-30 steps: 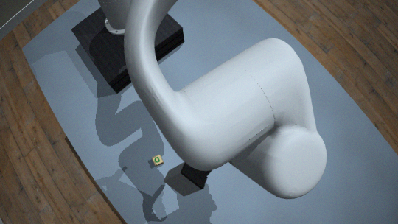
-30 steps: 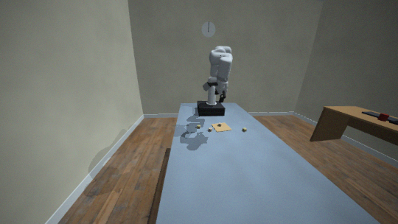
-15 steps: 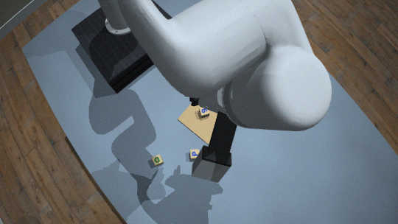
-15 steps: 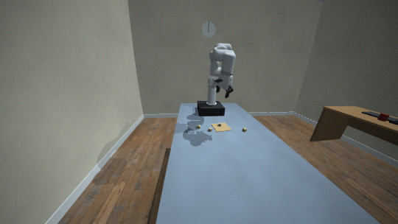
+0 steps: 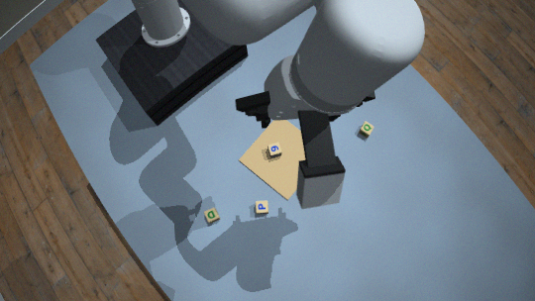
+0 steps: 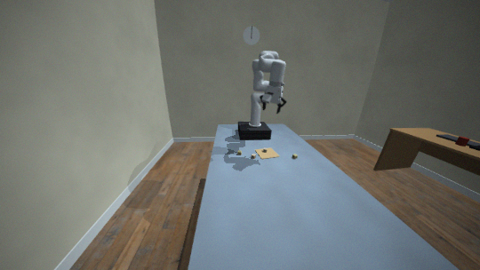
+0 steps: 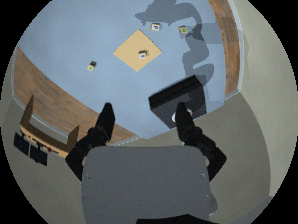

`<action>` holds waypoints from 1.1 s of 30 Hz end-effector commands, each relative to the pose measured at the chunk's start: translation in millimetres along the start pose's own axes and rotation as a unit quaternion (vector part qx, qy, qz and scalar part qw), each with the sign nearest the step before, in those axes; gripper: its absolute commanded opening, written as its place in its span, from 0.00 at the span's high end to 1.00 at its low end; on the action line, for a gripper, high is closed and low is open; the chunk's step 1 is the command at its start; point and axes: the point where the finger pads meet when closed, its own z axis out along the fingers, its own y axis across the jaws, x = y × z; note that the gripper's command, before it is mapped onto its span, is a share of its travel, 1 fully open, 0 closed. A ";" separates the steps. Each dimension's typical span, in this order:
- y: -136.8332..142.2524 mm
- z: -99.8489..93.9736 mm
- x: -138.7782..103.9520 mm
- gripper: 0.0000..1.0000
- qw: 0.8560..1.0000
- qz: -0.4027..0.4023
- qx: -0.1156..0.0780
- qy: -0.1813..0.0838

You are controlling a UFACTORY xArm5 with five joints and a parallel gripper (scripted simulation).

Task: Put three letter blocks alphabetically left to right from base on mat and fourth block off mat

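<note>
Gripper (image 5: 292,149) (image 6: 275,107) (image 7: 144,110): released, nothing held
Mat (image 5: 272,163) (image 6: 267,155) (image 7: 131,52): centre of the top view
Block 9 (image 5: 274,150) (image 6: 265,150) (image 7: 143,54): on the mat
P block (image 5: 262,207) (image 6: 253,155) (image 7: 155,27), D block (image 5: 212,215) (image 6: 239,153) (image 7: 183,30): below it, lower left
Q block (image 5: 367,129) (image 6: 294,156) (image 7: 91,66): right of centre

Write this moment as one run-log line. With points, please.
gripper (image 5: 297,136) (image 6: 273,108) (image 7: 144,110): open, above table | block "9" (image 5: 274,150) (image 6: 265,150) (image 7: 143,55): on mat (image 5: 284,180) (image 6: 271,155) (image 7: 129,52) | D (image 5: 211,215) (image 6: 239,153) (image 7: 183,30), P (image 5: 262,207) (image 6: 253,156) (image 7: 156,27), Q (image 5: 367,129) (image 6: 295,156) (image 7: 91,66): off mat

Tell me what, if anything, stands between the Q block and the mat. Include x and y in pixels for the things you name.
In the top view, a gripper finger stands between the Q block (image 5: 367,129) (image 7: 91,66) and the mat (image 5: 282,170) (image 7: 131,52); however, the 9 block (image 5: 274,150) (image 7: 143,55) occupies part of the mat.
</note>
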 end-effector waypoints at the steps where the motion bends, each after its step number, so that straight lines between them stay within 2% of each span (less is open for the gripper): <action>1: -1.4 -3.1 -11.5 0.00 0.998 -0.065 0.011 0.023; 3: -1.4 -3.1 -11.5 0.00 0.998 -0.065 0.011 0.023; 4: -1.8 -3.3 -19.4 0.00 0.994 -0.107 0.015 0.034; 9: -2.2 -2.9 -31.1 0.00 0.984 -0.169 0.020 0.052; 18: -2.1 1.1 -55.0 0.00 0.950 -0.296 0.025 0.090; 20: -2.1 1.1 -55.0 0.00 0.950 -0.296 0.025 0.090; 21: -2.0 2.8 -59.8 0.00 0.940 -0.325 0.025 0.099; 23: -7.5 24.1 -29.5 0.00 0.936 -0.325 0.035 0.133; 25: -7.5 24.1 -29.5 0.00 0.936 -0.325 0.035 0.133; 26: -8.9 34.3 -15.6 0.00 0.933 -0.324 0.039 0.149; 27: -8.9 34.3 -15.6 0.00 0.933 -0.324 0.039 0.149; 28: -9.4 44.2 -2.4 0.00 0.930 -0.324 0.043 0.166; 29: -9.4 44.2 -2.4 0.00 0.930 -0.324 0.043 0.166; 30: -9.1 53.9 9.9 0.00 0.927 -0.324 0.046 0.183; 32: -9.1 53.9 9.9 0.00 0.927 -0.324 0.046 0.183; 33: -8.1 63.1 21.3 0.00 0.924 -0.323 0.048 0.199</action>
